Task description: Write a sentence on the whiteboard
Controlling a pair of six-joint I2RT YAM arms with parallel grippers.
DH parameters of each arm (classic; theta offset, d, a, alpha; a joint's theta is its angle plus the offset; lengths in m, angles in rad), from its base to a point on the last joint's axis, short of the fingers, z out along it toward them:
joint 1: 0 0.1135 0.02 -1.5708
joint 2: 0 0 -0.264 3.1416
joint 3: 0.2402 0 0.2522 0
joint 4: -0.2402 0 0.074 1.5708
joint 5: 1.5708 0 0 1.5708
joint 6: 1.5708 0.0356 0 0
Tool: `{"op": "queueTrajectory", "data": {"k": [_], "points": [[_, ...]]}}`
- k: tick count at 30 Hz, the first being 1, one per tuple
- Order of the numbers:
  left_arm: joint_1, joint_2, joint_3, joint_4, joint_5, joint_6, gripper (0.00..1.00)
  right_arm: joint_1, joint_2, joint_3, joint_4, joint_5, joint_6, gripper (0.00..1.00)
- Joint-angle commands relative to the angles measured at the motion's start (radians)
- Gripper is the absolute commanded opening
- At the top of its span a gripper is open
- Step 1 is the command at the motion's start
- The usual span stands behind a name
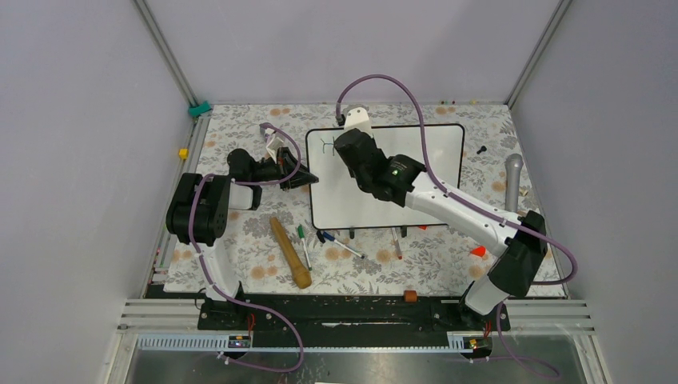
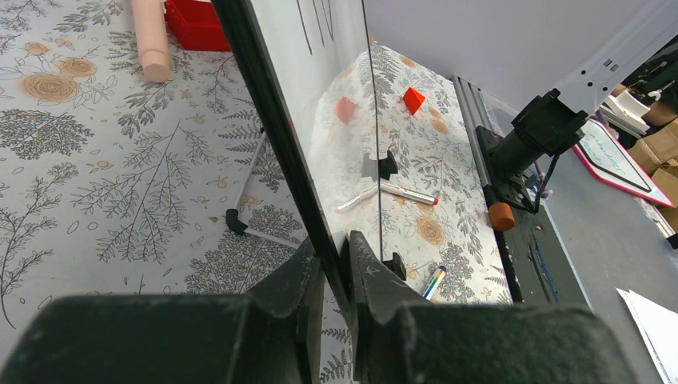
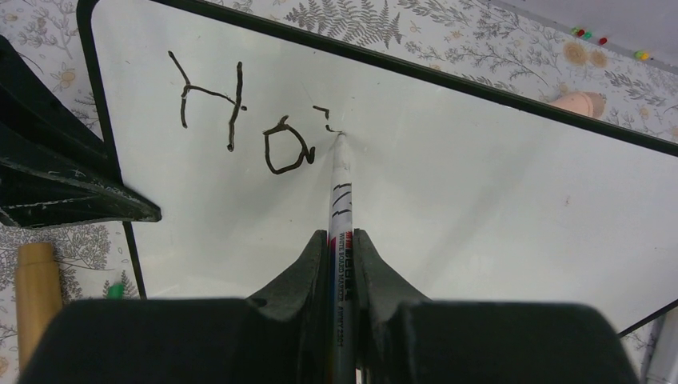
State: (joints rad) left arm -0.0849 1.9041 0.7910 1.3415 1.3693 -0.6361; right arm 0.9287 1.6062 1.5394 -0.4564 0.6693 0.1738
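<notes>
Whiteboard [image 1: 344, 200] sits mid-frame in the top view, on the floral bench [image 1: 448, 264]. Left end effector [image 2: 336, 258] is clamped on the board's black edge. Right end effector [image 3: 342, 250] is pinched tight on a white marker [image 3: 339, 188], its tip touching the board. The sentence [image 3: 240, 120], upper left of the right wrist view, reads "Ho" plus a short stroke at the tip.

Whiteboard [image 3: 496, 224] glossy; rolling pin [image 1: 289, 253] wooden, matt.
</notes>
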Motion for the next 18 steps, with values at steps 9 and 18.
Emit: {"op": "queueTrajectory", "data": {"k": [9, 18], "points": [[0.002, -0.034, 0.007, 0.134, 0.025, 0.164, 0.00, -0.011, -0.020, -0.022, 0.025, -0.013, 0.025, 0.00], [0.002, -0.031, 0.013, 0.133, 0.027, 0.158, 0.00, -0.011, -0.059, -0.077, -0.011, -0.068, 0.067, 0.00]]}}
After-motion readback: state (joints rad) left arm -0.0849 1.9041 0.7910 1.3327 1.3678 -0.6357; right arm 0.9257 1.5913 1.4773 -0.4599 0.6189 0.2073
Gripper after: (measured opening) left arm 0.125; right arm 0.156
